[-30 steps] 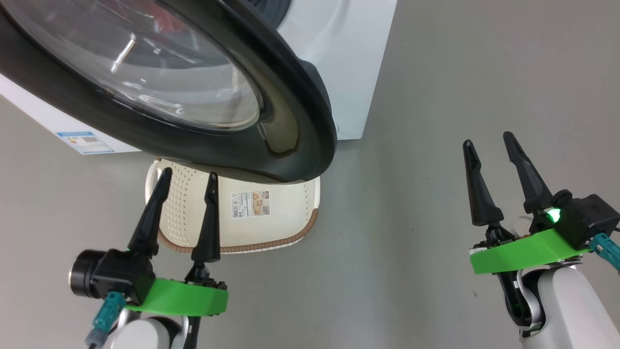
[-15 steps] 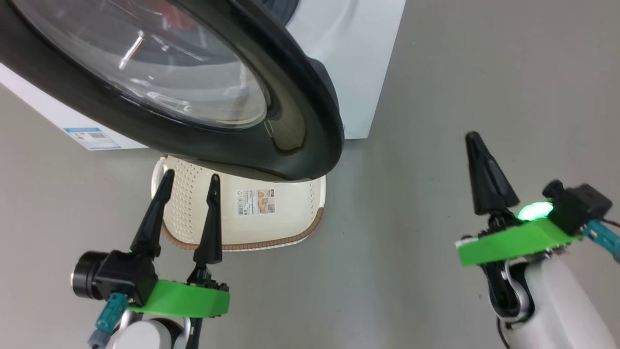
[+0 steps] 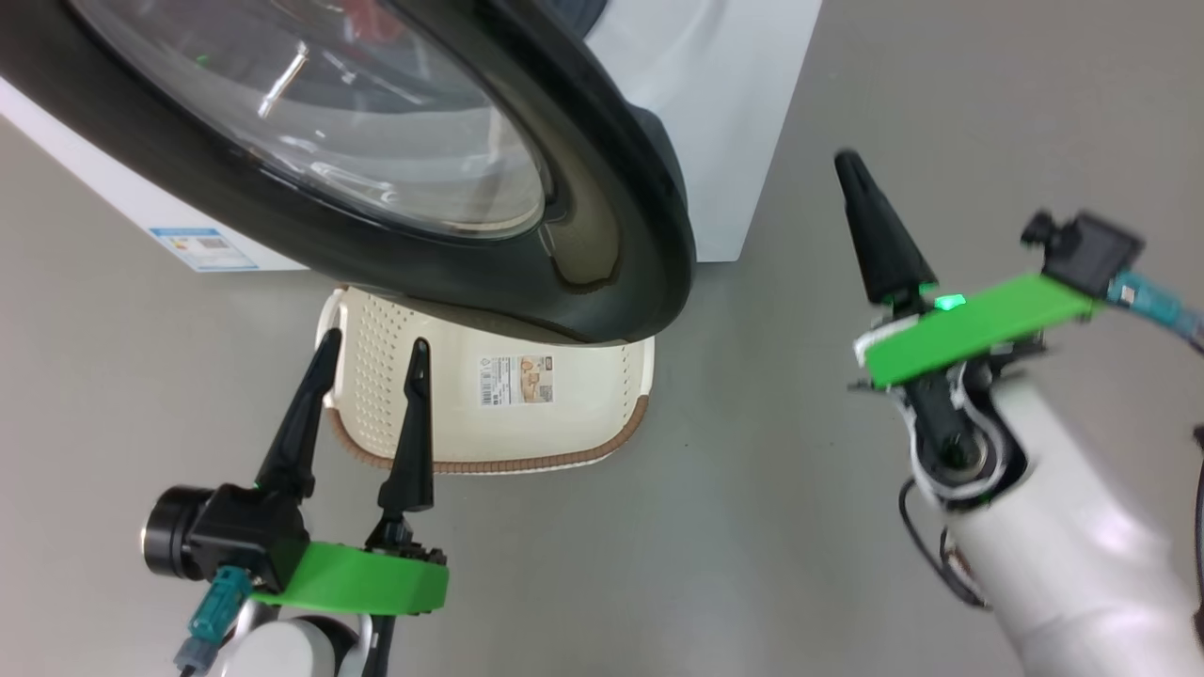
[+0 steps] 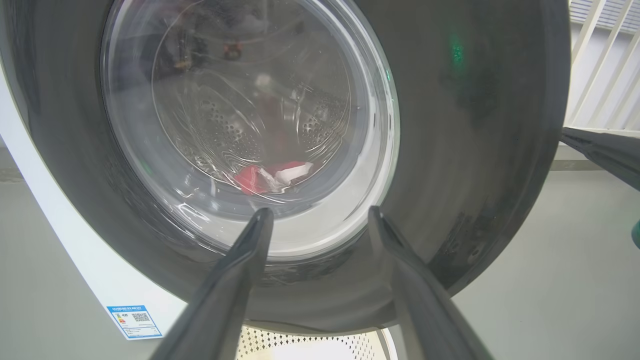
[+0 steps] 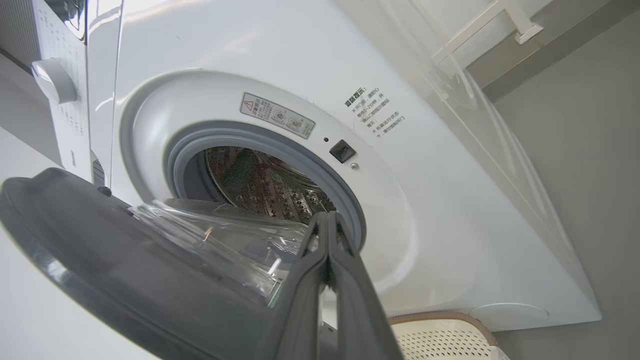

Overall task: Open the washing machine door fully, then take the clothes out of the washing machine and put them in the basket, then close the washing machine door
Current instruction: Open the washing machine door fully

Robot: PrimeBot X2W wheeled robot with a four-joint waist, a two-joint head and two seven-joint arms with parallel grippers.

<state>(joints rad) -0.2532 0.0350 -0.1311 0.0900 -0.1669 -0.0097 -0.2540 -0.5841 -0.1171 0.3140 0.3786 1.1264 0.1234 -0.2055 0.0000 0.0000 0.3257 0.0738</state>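
Observation:
The washing machine door (image 3: 602,141) stands partly open, its black rim and glass bowl hanging over the cream basket (image 3: 564,423) on the floor. Red and white clothes (image 4: 265,177) show through the glass, low in the steel drum (image 5: 265,185) of the white washing machine (image 5: 450,225). My left gripper (image 3: 373,343) is open and empty, in front of the basket and below the door (image 4: 475,150). To the right of the door's free edge, my right gripper (image 3: 851,174) is raised with its fingers pressed together on nothing. In the right wrist view, my right gripper (image 5: 327,217) points at the drum opening.
Grey floor spreads to the right of the machine and in front of the basket. A blue label (image 3: 202,249) marks the machine's lower front. A white railing (image 4: 600,60) stands behind the door's right side. The door lock (image 5: 342,150) sits on the machine's front.
My right gripper has shut its fingers and risen up and left toward the door's free edge. The head camera has shifted a little. The left arm has stayed put.

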